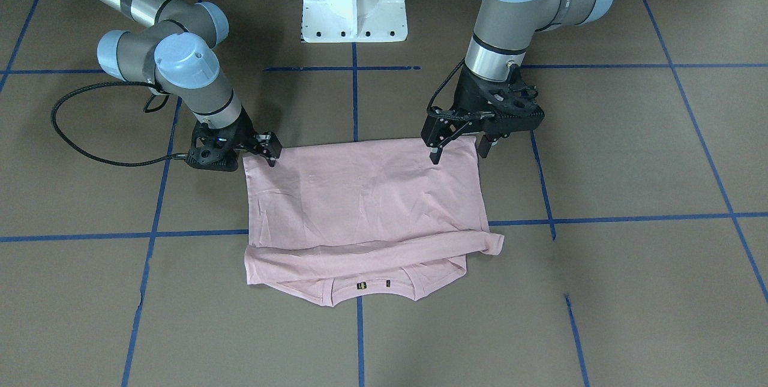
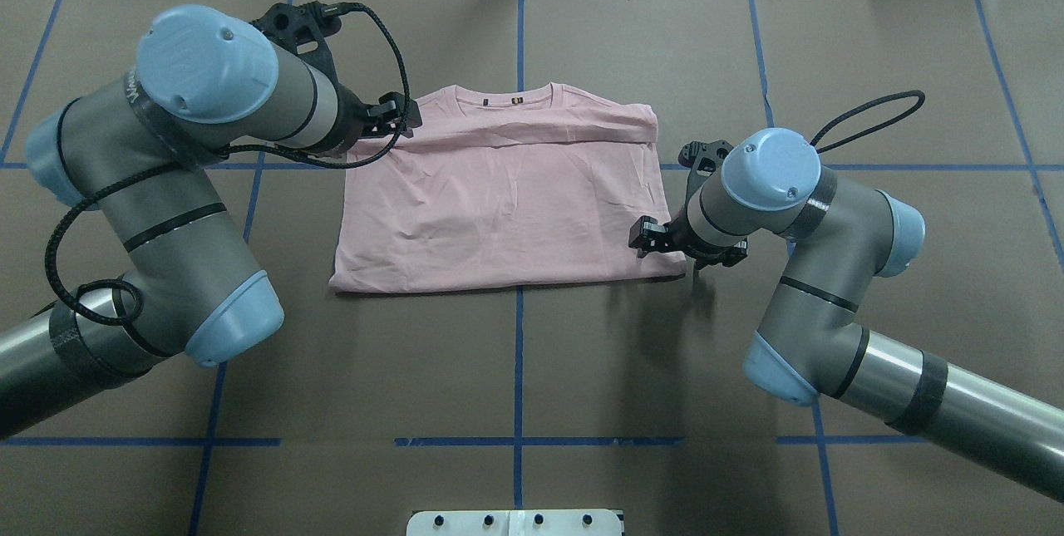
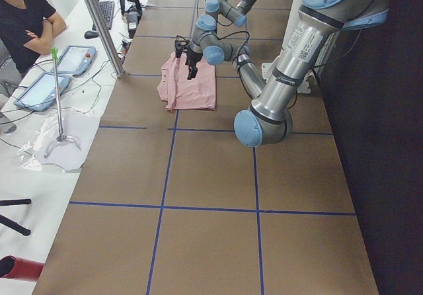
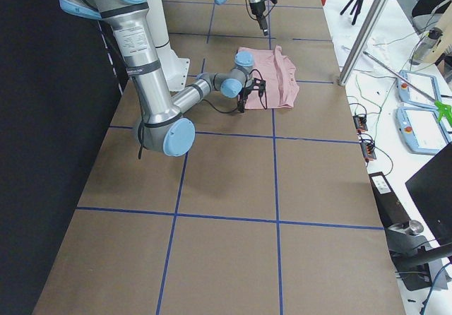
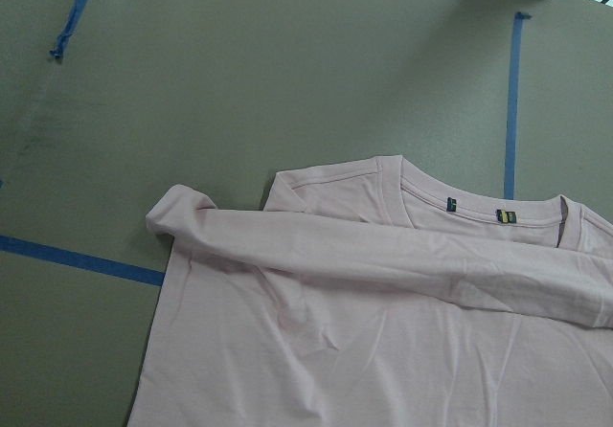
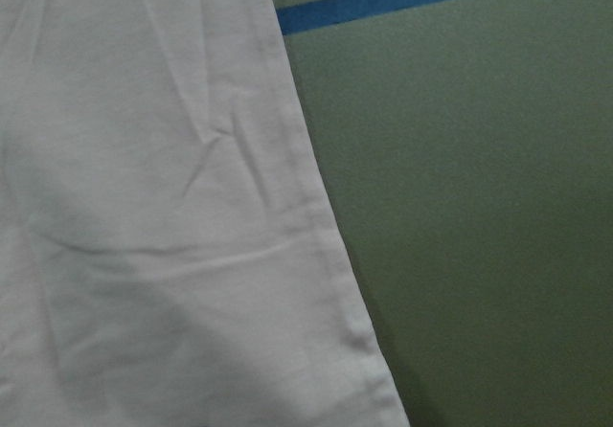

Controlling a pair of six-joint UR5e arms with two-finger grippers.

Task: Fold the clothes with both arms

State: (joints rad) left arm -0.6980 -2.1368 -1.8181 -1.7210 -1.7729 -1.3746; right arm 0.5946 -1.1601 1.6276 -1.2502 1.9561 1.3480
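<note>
The left gripper hangs above the pink T-shirt, jaws apart. The right gripper sits low at its hem corner; whether it grips is unclear.

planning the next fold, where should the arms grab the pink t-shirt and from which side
Probably the left hem corner and right hem corner, on the robot's side, one per arm, each approached low from outside. The T-shirt lies flat with sleeves folded in by the collar, so the hem is the free straight edge to carry toward it. The right gripper sits by its corner.
</note>
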